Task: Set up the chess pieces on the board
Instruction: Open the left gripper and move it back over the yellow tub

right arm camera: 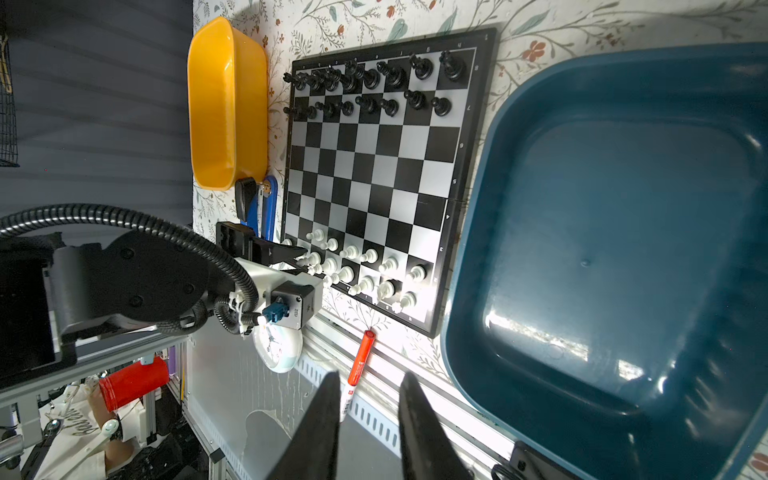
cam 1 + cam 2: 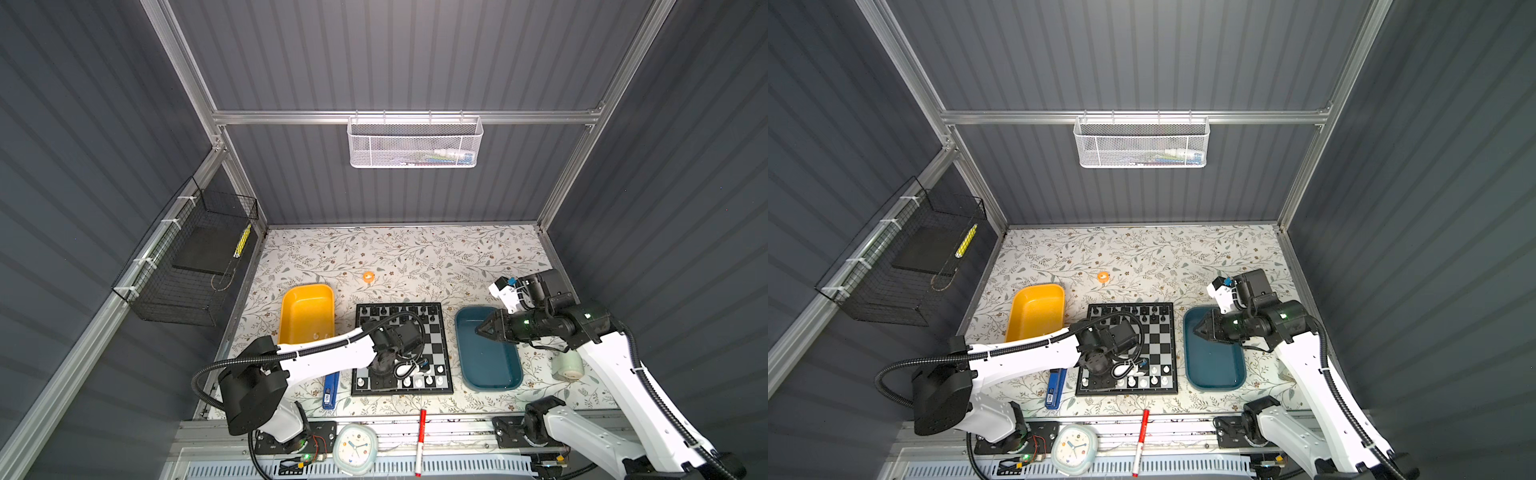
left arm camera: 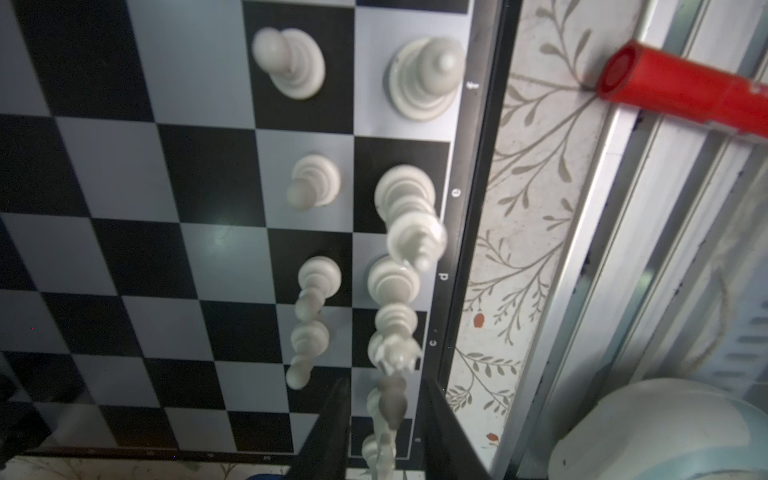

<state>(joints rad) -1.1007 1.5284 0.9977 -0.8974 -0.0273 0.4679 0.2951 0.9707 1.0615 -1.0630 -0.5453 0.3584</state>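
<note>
Left of the board (image 2: 432, 332) sits a yellow tray (image 2: 305, 307). Over the board's near left part, the left end effector (image 3: 387, 384) is released. Its jaws are parted either side of a white piece (image 3: 390, 405) (blurred, kind unclear), with a gap on each side. White chess pieces (image 2: 430, 379) stand on the board's two near rows and black chess pieces (image 1: 374, 79) on its two far rows. Right of the board lies a teal tray (image 2: 490, 365). The right end effector (image 2: 478, 331) hangs above it, released, with nothing between its jaws.
</note>
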